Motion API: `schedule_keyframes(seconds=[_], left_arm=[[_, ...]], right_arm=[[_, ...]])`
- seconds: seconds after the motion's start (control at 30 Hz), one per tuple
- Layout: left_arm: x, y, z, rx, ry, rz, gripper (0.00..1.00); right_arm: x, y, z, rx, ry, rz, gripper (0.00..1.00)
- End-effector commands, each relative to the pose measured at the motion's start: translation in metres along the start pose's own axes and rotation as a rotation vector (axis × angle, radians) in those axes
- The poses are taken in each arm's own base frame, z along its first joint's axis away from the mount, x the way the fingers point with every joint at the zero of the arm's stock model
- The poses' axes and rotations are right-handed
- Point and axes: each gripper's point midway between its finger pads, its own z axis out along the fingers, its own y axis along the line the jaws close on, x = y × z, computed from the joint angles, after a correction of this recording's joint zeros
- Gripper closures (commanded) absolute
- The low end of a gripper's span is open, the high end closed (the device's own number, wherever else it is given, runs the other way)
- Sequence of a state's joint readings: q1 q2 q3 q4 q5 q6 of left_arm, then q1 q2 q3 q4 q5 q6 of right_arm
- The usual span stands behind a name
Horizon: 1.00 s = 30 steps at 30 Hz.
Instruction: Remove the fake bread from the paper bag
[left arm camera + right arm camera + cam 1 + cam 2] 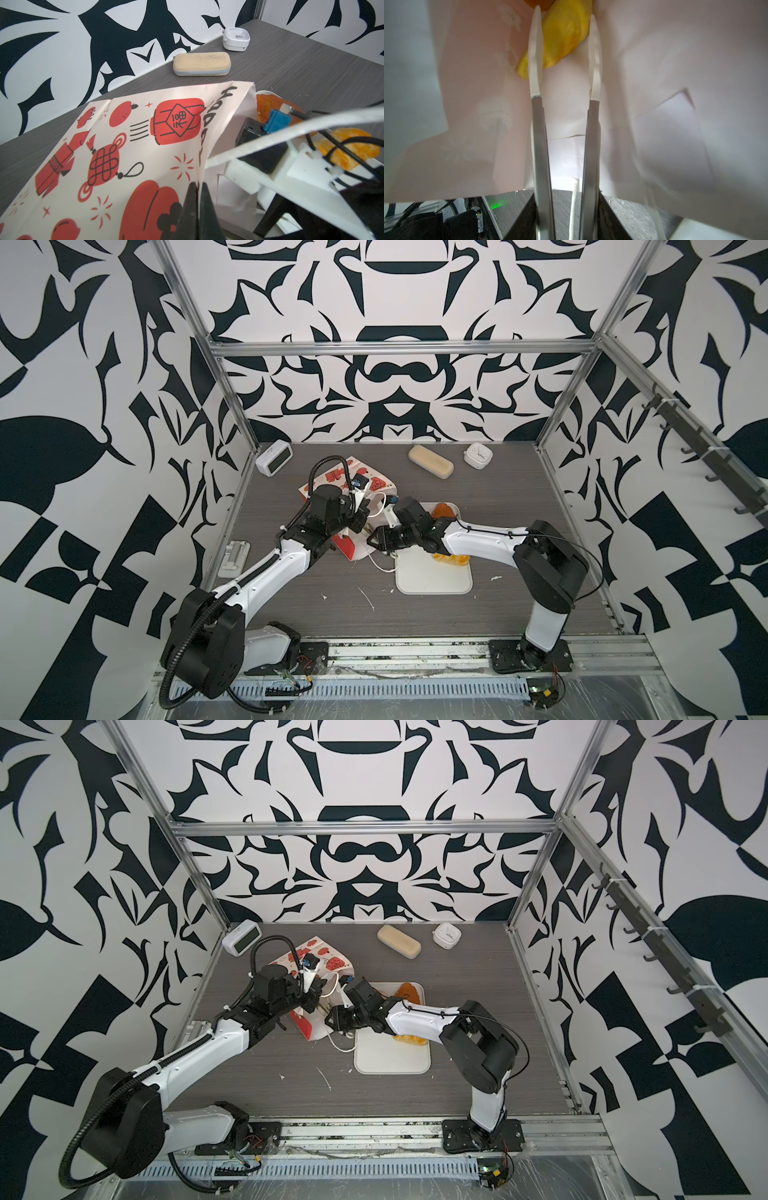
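Right claw (565, 12): deep inside the paper bag (675, 62), thin fingers parted a little, nothing clamped between them. One yellow piece of fake bread (566, 35) lies at the tips, top centre of the right wrist view. It runs behind one finger and across the gap toward the other. Can't tell whether it touches either finger.

Left claw (198, 185): closed tight on the bag's rim, lower centre of the left wrist view.

The bag (378, 484) lies on its side left of centre in both top views, mouth toward the white tray (432, 576). Two more pastries sit on the tray: a darker piece (444, 510) at its upper end, and a lighter piece (457, 561) partly under the right arm.

Writing: black letters run along the bag's rim, looks like "Happ…", rest unreadable. The red lantern print (178, 121) carries a diamond with a Chinese character, not legible to me.
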<state>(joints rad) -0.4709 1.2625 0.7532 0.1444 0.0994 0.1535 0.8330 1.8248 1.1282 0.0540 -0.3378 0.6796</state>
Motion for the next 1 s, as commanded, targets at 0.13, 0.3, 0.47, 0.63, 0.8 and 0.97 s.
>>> schedule_keyframes(seconds=[0.13, 0.3, 0.47, 0.63, 0.8, 0.97], left_arm=[[-0.021, -0.002, -0.001, 0.025, -0.053, -0.005, 1.0], [-0.02, -0.002, -0.001, 0.028, -0.052, -0.006, 1.0], [-0.02, -0.002, -0.001, 0.026, -0.053, -0.006, 1.0], [-0.019, -0.001, -0.001, 0.019, -0.05, -0.005, 1.0], [-0.018, 0.001, -0.001, 0.01, -0.047, -0.002, 1.0], [-0.017, 0.002, -0.001, 0.0, -0.044, -0.002, 1.0]], right_arm=[[-0.035, 0.031, 0.004, -0.13, -0.056, -0.002, 0.57], [-0.037, 0.03, 0.013, -0.124, -0.039, 0.004, 0.57], [-0.038, 0.029, 0.02, -0.122, -0.031, 0.01, 0.58], [-0.038, 0.027, 0.021, -0.117, -0.026, 0.014, 0.61], [-0.038, 0.024, 0.019, -0.113, -0.025, 0.016, 0.67], [-0.037, 0.018, 0.012, -0.102, -0.034, 0.021, 0.75]])
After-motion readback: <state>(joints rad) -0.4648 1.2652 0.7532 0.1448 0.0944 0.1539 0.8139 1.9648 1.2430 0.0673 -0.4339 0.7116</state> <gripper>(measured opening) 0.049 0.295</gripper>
